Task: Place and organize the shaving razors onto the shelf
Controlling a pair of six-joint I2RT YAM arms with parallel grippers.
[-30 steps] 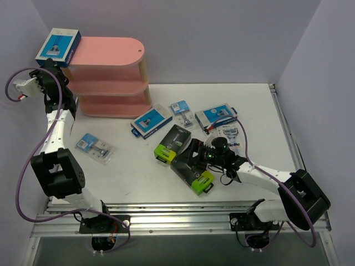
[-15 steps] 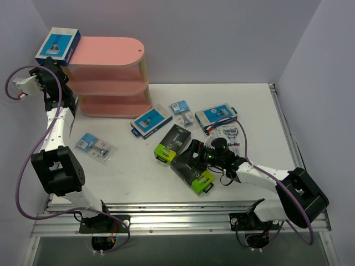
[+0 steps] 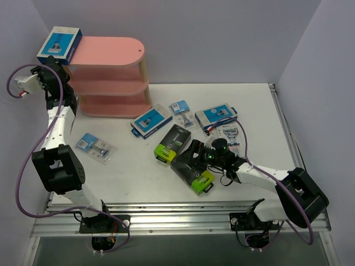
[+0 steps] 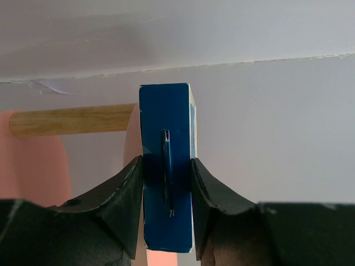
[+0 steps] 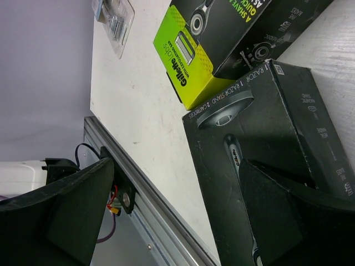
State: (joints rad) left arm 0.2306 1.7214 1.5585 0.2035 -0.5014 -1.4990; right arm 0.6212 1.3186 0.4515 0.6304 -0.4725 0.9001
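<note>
Top external view: a white counter (image 3: pixel 133 172) sits in a small booth, with plain pale lilac walls (image 3: pixel 222 39) on three sides and a metal rail (image 3: pixel 166 213) along the near edge. The pink three-tier shelf (image 3: pixel 111 52) stands at the counter's far left, against the back wall. The left jaws pinch a blue-and-white razor box (image 3: pixel 59 45) at the left end of the top board; whether it rests there cannot be told. In the left wrist view the box stands edge-on between black fingers (image 4: pixel 119 210), with a wooden post (image 4: pixel 72 119) behind. The right jaws are spread wide over a black box with a lime-green end (image 3: pixel 193 170), not closed on it. A second black box (image 3: pixel 172 142) lies just beside it. Another blue box (image 3: pixel 151 122) lies near the shelf, a third blue box (image 3: pixel 219 116) farther right, and small blister packs (image 3: pixel 95 146) are scattered about.
</note>
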